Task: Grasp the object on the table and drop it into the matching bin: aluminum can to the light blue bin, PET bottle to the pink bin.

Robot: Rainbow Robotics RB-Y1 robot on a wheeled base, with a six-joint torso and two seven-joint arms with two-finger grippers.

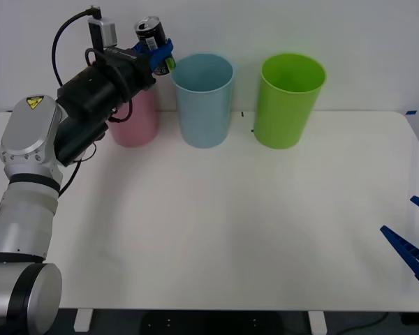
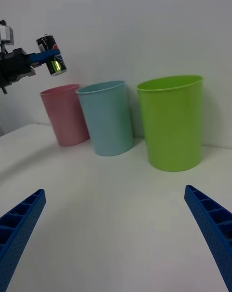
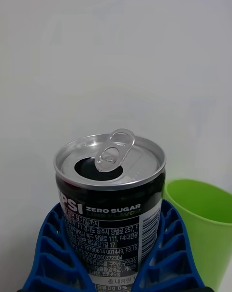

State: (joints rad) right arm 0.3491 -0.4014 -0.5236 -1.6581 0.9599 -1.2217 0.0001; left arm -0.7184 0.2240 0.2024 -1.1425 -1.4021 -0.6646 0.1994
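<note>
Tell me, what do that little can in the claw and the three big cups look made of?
The can, held by the left gripper, looks like aluminium: silvery brushed top, pull tab, glossy dark printed label. The pink bin, light blue bin and green bin look like smooth moulded plastic with a soft sheen.

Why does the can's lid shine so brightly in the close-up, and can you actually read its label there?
Left wrist view: the can sits close in the left claw, so room light glints off its bare metal lid; "ZERO SUGAR" reads sharply. Front view: the bins cast only faint, soft shadows on the table. Right wrist view: the right claw looks oversized, being nearest the lens.
</note>
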